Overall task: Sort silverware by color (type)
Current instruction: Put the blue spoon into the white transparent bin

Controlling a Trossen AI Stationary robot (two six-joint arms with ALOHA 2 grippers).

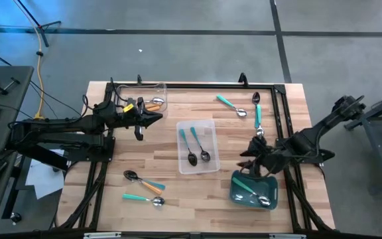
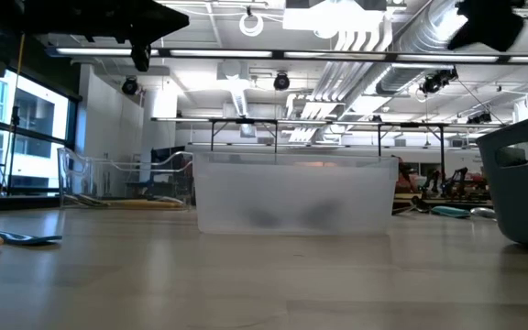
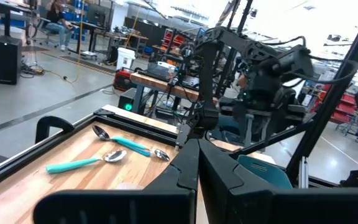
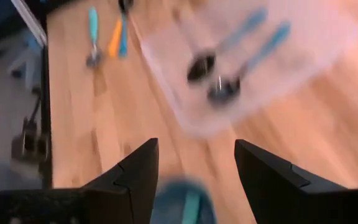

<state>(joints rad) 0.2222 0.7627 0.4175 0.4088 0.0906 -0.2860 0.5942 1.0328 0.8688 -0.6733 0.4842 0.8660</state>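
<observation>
The right claw (image 1: 256,161) stands with its fingers wide apart and holds nothing; in its own wrist view the two dark fingers (image 4: 135,180) frame bare wood and a blurred teal shape. It hovers at about four o'clock on the worktop (image 1: 171,166), just beside the teal bin (image 1: 253,189), which holds a green-handled spoon (image 1: 249,190). The left claw (image 1: 152,120) has its fingers pressed together with nothing between them; its wrist view shows them meeting in a closed point (image 3: 194,163). It hangs at about ten o'clock, near a clear tray (image 1: 146,96) at the far left corner that holds an orange-handled spoon (image 1: 155,103).

The right arm reaches in from the three o'clock edge, bent low over the bin. The left arm stretches in from nine o'clock, roughly level above the wood.

At the worktop's centre a second clear tray (image 1: 197,147) holds two teal-handled spoons (image 1: 197,146). Loose spoons lie in two groups: three at about one o'clock (image 1: 244,109), well apart from the trays, and three more at about seven o'clock (image 1: 144,187), one with an orange handle.

The worktop is pale wood with a black frame. The low view shows an open workshop with ceiling ducts and bright lights; in the left wrist view a person (image 3: 59,22) sits at a far desk.
</observation>
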